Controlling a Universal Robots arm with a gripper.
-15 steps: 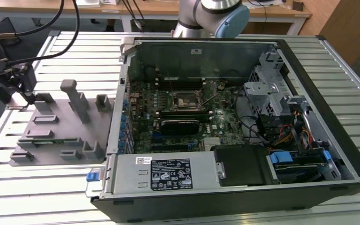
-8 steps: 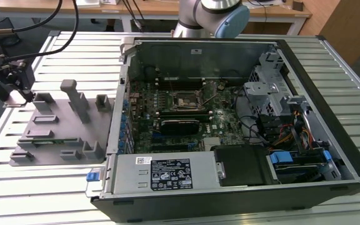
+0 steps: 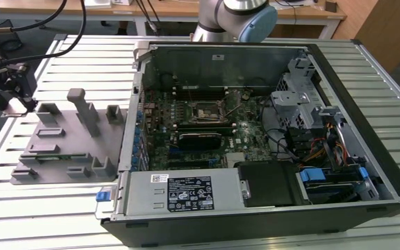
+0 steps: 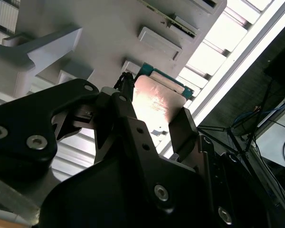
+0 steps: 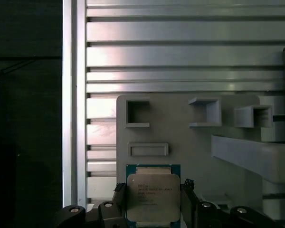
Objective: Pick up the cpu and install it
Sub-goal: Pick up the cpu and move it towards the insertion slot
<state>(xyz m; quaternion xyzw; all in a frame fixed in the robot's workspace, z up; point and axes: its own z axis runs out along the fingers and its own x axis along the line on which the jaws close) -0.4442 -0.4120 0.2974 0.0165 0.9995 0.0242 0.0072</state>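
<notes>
Jaws pinched in on the cpu [image 5: 153, 197], one finger on each side edge. My gripper [image 5: 153, 189] has the chip flat, silver lid up, over the grey tray [image 5: 180, 137] on the exterior view's left. It's clear of its pocket. Farther off, towards the exterior view's right, sits the open computer case [image 3: 255, 229] with its socket [image 3: 205, 111]. It's a thin edge hold, so any tilt and the chip slips.
</notes>
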